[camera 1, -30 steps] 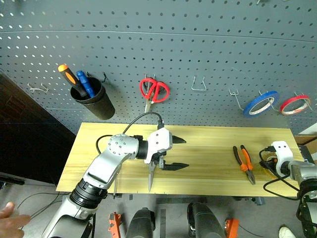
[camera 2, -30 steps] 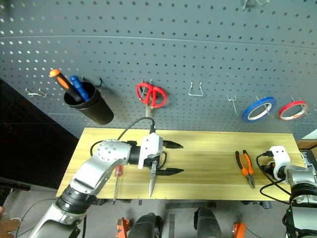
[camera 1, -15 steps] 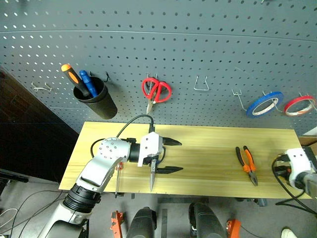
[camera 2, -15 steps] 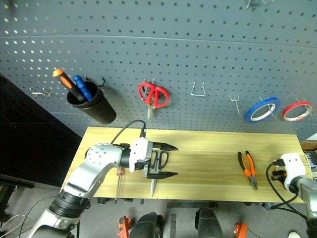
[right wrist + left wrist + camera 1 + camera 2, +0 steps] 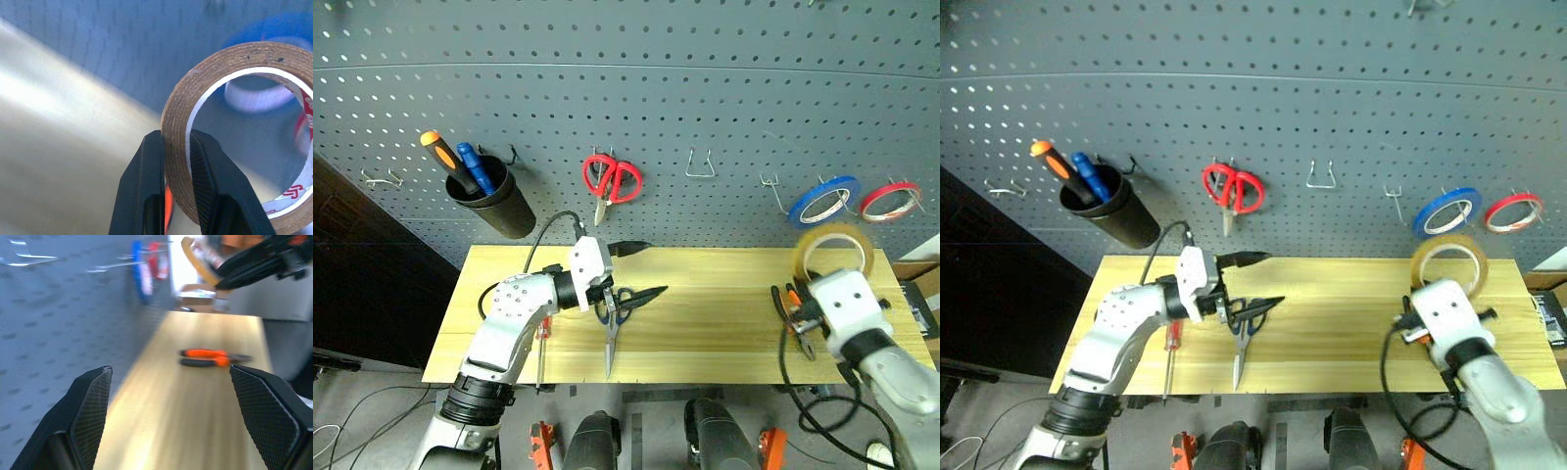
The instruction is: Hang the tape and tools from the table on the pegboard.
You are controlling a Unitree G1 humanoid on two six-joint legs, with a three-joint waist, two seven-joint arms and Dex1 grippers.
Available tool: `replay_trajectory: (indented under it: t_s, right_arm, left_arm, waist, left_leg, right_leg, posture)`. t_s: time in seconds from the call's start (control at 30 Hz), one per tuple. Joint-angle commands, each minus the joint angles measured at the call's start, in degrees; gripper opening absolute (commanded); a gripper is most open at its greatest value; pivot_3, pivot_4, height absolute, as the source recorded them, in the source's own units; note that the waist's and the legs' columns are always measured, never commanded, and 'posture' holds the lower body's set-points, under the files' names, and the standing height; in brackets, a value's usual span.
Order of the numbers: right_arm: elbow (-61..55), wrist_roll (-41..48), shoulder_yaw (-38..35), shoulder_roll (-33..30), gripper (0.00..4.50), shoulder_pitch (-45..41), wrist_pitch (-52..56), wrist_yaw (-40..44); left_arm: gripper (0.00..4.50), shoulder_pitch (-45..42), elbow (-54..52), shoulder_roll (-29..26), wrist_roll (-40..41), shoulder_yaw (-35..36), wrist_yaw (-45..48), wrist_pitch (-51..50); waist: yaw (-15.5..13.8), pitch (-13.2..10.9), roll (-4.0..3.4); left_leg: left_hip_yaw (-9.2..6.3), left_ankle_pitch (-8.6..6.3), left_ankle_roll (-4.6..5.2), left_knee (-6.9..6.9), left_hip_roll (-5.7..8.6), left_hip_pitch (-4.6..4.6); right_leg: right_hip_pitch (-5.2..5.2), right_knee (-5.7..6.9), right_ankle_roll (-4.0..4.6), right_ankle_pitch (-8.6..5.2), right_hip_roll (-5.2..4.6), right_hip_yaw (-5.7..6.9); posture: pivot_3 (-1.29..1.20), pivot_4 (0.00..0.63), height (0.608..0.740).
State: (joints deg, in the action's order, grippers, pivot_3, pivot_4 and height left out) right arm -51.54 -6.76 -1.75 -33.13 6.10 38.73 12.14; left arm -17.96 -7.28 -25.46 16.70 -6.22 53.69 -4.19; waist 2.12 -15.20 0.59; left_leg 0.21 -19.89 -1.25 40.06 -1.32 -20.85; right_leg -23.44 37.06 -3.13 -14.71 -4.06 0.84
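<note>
Currently the pegboard (image 5: 724, 108) spans the whole background and carries a black cup (image 5: 494, 204) of screwdrivers, red-handled scissors (image 5: 612, 179), an empty wire hook (image 5: 702, 164), a second bare hook (image 5: 771, 186), a blue tape roll (image 5: 822, 200) and a red tape roll (image 5: 890, 199). Below it lies the table (image 5: 715, 318). The left gripper (image 5: 636, 269) hovers over the left part of the table with its fingers spread wide and nothing between them; the blue-handled scissors (image 5: 612, 328) lie on the wood directly under it, and the red-handled screwdriver (image 5: 540, 351) lies just beside them near the front edge. The right gripper (image 5: 173, 147) is raised above the right part of the table, its fingers pinching the rim of the tape (image 5: 832, 250), which stands upright just below the blue roll. The small pliers (image 5: 212, 357) rest on the table beneath that arm. Risk assessment: the grip covers only a narrow section of the ring's wall, so the roll may pivot or slip during the approach. The bare hook is thin and close to the blue roll; a misaligned ring opening would strike the hook tip or dislodge the neighbouring roll.
</note>
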Motion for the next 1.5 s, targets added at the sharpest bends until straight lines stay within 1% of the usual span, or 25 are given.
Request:
replay_trajectory:
  t_s: [0.03, 0.13, 0.3, 0.4, 0.5, 0.57, 0.63, 0.77, 0.83, 0.87, 0.9, 0.93, 1.03, 1.13, 1.27, 1.5]
  right_arm:
    - [3.58, -3.48, 1.93, 0.12, 0.45, -4.93, -4.61, -1.16]
    - [10.52, -3.05, 2.26, 0.11, 0.45, -10.1, -8.94, 0.35]
    - [21.57, -1.53, 3.45, 0.46, 0.45, -15.69, -16.53, 3.75]
    - [27.67, -2.05, 4.6, 0.34, 0.45, -17.38, -20.14, 5.14]
    - [29.15, -3.57, 5.26, 0.45, 0.45, -17.38, -21.54, 4.86]
    - [28.35, -4.45, 4.88, 1.51, 1.16, -16.3, -20.73, 3.64]
    - [26.45, -4.84, 4.33, 3.4, 1.72, -13.52, -18.73, 2.43]
    - [20.91, -3.23, 1.44, 8.16, 3.0, -3.84, -12.44, 1.31]
    - [18.94, -1.57, -1.67, 10.69, 3.7, 0.48, -7.42, 1.2]
    - [18.73, -0.06, -4.07, 11.74, 3.98, 2.39, -3.31, 1.71]
    - [18.68, 1.58, -6.27, 12.66, 4.34, 3.7, 0.99, 2.45]
    - [19.06, 2.98, -8.06, 13.08, 4.47, 4.4, 5.05, 3.18]
    - [22.04, 5.74, -11.3, 11.89, 4.47, 3.53, 11.25, 5.39]
    - [28.8, 7.26, -12.68, 9.25, 4.47, -1.16, 13.22, 6.79]
    - [40.14, 9.62, -12.55, 7.11, 4.47, -8.83, 11.77, 8.97]
    - [58.94, 11.17, -10.49, 5.59, 4.47, -19.55, 9.05, 10.88]
  left_arm:
    - [4.09, 1.39, -1.9, 0.52, -0.32, 0.42, -1.53, 1.88]
    - [4.09, 1.6, -2.76, 0.97, -0.17, -0.1, -2.06, 1.9]
    - [4.09, 0.13, -2.44, 1.58, -0.35, -0.33, -3.19, 1.54]
    - [4.09, -0.93, -1.84, 2.01, -0.59, -0.2, -4.16, 1.44]
    - [4.09, -0.96, -2.26, 2.05, -0.51, -0.32, -4.49, 1.25]
    - [4.09, -0.89, -2.27, 2.05, -0.67, -0.4, -4.68, 1.68]
    - [4.09, -1.07, -1.79, 2.32, -1.42, -0.31, -5.36, 2.78]
    - [4.09, -1.25, -0.81, 2.23, -2.82, -0.6, -5.75, 3.87]
    - [4.09, -1.48, 0.12, 1.85, -3.75, -1.01, -5.43, 4.73]
    - [4.09, -1.75, 0.64, 1.65, -4.11, -1.28, -4.99, 5.21]
    - [4.09, -2.02, 1.04, 1.55, -4.38, -1.46, -4.64, 5.76]
    - [4.09, -2.34, 1.36, 1.58, -4.49, -1.55, -4.35, 6.33]
    - [4.09, -3.69, 2.29, 2.08, -4.71, -2.08, -3.74, 7.72]
    - [4.09, -4.42, 3.32, 2.56, -5.02, -2.59, -3.62, 8.79]
    - [4.09, -4.65, 4.0, 3.1, -5.13, -2.38, -4.83, 7.99]
    - [4.09, -3.74, 3.14, 2.91, -5.65, -2.3, -5.28, 7.94]
  waist:
    - [-0.15, 0.03, 0.04]
    - [-0.48, 0.05, 0.07]
    - [-0.46, 0.06, 0.08]
    - [-0.5, 0.06, 0.09]
    - [-0.47, 0.07, 0.08]
    - [-0.48, 0.07, 0.08]
    - [-0.55, 0.1, 0.08]
    - [-1.07, 0.11, 0.07]
    - [-1.13, 0.13, 0.05]
    - [-1.11, 0.13, 0.05]
    - [-1.09, 0.13, 0.04]
    - [-1.09, 0.15, 0.05]
    - [-0.96, 0.17, 0.05]
    - [-0.19, 0.19, 0.02]
    - [0.28, 0.2, 0.0]
    - [-0.32, 0.25, -0.01]
  left_leg:
    - [-0.03, 0.01, -0.01, 0.0, -0.04, 0.0]
    - [-0.05, 0.02, -0.04, -0.07, -0.07, -0.08]
    - [0.04, 0.02, -0.04, -0.07, -0.04, -0.15]
    - [0.03, 0.02, -0.04, -0.06, -0.06, -0.15]
    - [0.05, 0.03, -0.04, -0.06, -0.06, -0.14]
    - [0.09, 0.03, -0.05, -0.06, -0.08, -0.15]
    - [0.08, 0.03, -0.06, -0.07, -0.11, -0.15]
    - [0.06, 0.04, -0.07, -0.06, -0.12, -0.15]
    - [0.09, 0.03, -0.07, -0.05, -0.13, -0.16]
    - [0.12, 0.03, -0.07, -0.04, -0.13, -0.15]
    - [0.13, 0.03, -0.07, 0.01, -0.12, -0.15]
    - [0.13, 0.04, -0.07, 0.02, -0.12, -0.13]
    - [0.12, 0.04, -0.07, 0.03, -0.08, -0.06]
    - [0.12, 0.04, -0.05, 0.04, -0.05, -0.01]
    - [0.14, -0.03, 0.09, 0.03, -0.07, 0.04]
    - [0.21, 0.06, -0.07, 0.02, -0.07, -0.03]
  right_leg:
    - [-0.01, 0.0, 0.03, -0.01, 0.06, 0.03]
    - [-0.06, -0.01, 0.08, -0.04, 0.05, 0.11]
    - [-0.09, -0.09, 0.07, -0.03, -0.01, 0.09]
    - [-0.09, -0.04, 0.07, -0.03, 0.0, 0.1]
    - [-0.09, -0.02, 0.07, -0.03, 0.0, 0.09]
    - [-0.11, -0.02, 0.07, -0.03, -0.01, 0.07]
    - [-0.12, -0.02, 0.07, -0.03, 0.0, 0.1]
    - [-0.11, 0.01, 0.07, -0.03, -0.01, 0.11]
    - [-0.11, 0.0, 0.07, -0.03, -0.01, 0.09]
    - [-0.11, 0.01, 0.06, -0.03, -0.04, 0.05]
    - [-0.1, 0.03, 0.05, -0.02, -0.04, 0.03]
    - [-0.09, 0.05, 0.05, -0.01, -0.04, 0.01]
    - [-0.06, 0.15, 0.06, -0.01, -0.01, 0.0]
    - [-0.06, 0.2, 0.08, 0.0, 0.02, -0.05]
    - [-0.07, 0.24, 0.09, 0.01, 0.09, -0.11]
    - [-0.1, 0.16, 0.08, 0.01, 0.01, -0.08]
  posture:
    - [-0.06, 0.237, 0.74]
    - [-0.05, 0.228, 0.74]
    - [-0.03, 0.223, 0.74]
    - [-0.03, 0.221, 0.74]
    - [-0.01, 0.217, 0.74]
    - [-0.01, 0.217, 0.74]
    - [-0.02, 0.216, 0.74]
    - [-0.02, 0.219, 0.74]
    - [-0.03, 0.221, 0.74]
    - [-0.04, 0.223, 0.74]
    - [-0.04, 0.223, 0.74]
    - [-0.04, 0.223, 0.74]
    - [-0.05, 0.225, 0.74]
    - [-0.05, 0.227, 0.74]
    - [-0.05, 0.228, 0.74]
    - [-0.01, 0.223, 0.74]
